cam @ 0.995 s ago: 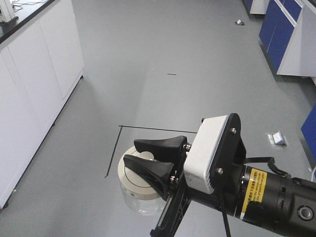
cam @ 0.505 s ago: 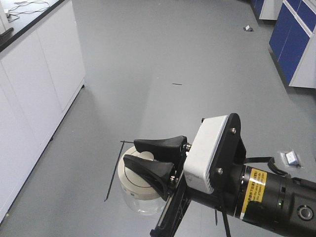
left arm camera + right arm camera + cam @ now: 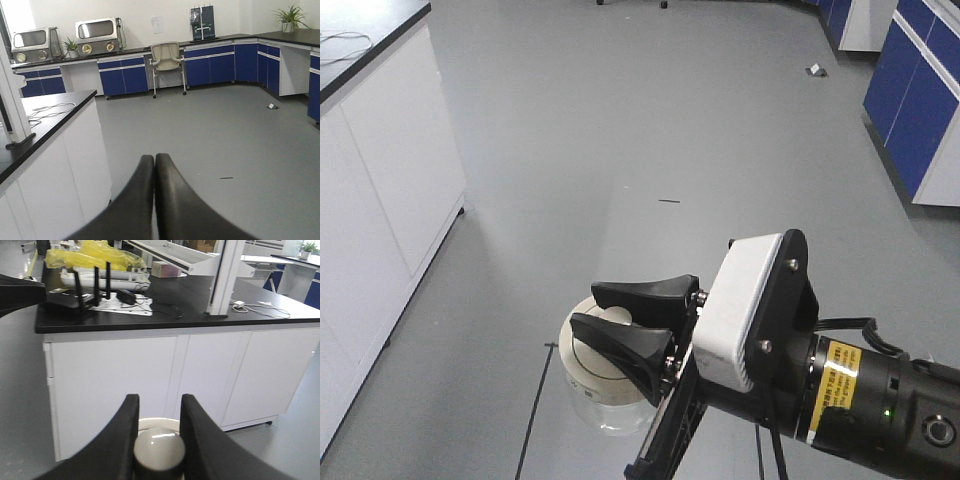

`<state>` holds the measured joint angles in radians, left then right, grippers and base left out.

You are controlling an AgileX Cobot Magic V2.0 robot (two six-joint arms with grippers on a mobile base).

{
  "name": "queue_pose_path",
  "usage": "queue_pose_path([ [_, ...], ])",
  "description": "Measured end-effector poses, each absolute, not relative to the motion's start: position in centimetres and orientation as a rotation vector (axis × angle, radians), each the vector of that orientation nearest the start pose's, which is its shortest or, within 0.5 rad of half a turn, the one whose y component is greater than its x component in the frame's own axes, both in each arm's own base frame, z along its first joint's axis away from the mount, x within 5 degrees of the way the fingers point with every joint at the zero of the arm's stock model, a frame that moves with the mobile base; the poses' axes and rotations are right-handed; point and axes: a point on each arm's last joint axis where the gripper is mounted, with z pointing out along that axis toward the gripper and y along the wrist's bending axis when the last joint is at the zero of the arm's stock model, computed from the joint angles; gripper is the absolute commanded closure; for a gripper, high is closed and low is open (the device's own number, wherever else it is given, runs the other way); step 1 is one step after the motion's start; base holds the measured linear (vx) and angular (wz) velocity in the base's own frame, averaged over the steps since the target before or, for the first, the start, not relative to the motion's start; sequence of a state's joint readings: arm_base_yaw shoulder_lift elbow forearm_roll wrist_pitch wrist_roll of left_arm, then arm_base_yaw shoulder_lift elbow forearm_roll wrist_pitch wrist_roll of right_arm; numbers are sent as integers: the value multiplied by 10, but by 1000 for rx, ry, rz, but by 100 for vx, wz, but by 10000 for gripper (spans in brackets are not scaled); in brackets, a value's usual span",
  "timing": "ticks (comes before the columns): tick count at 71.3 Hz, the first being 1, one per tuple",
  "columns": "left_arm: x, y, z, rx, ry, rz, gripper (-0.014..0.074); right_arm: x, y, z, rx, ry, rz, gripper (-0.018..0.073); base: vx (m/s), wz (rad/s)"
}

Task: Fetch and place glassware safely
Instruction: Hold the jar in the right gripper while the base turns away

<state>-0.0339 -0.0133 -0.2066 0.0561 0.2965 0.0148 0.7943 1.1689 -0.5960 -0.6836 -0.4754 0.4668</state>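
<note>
The squat clear glass jar with cream-white lid [image 3: 582, 375] is still clamped in the right jaws, left jaws together, while the black floor tape [image 3: 534, 412] has been brought nearer: carriage is judged under way.

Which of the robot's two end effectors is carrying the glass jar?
The right end effector: it is closed on the lid knob of the glass jar. The left end effector is shut with nothing in it.
</note>
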Motion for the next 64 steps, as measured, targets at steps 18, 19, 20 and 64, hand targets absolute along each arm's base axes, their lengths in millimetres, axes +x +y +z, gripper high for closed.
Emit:
queue_pose_path([
  [18,41,0,256,67,1559,40,603,152,192,291,-987,1414,719,559,46,-1],
  [19,41,0,256,67,1559,40,603,152,192,291,-987,1414,719,559,45,-2],
  [20,41,0,256,67,1559,40,603,152,192,291,-987,1414,719,559,45,-3],
  [64,41,0,256,67,1559,40,603,152,192,291,-986,1414,720,559,45,-12],
])
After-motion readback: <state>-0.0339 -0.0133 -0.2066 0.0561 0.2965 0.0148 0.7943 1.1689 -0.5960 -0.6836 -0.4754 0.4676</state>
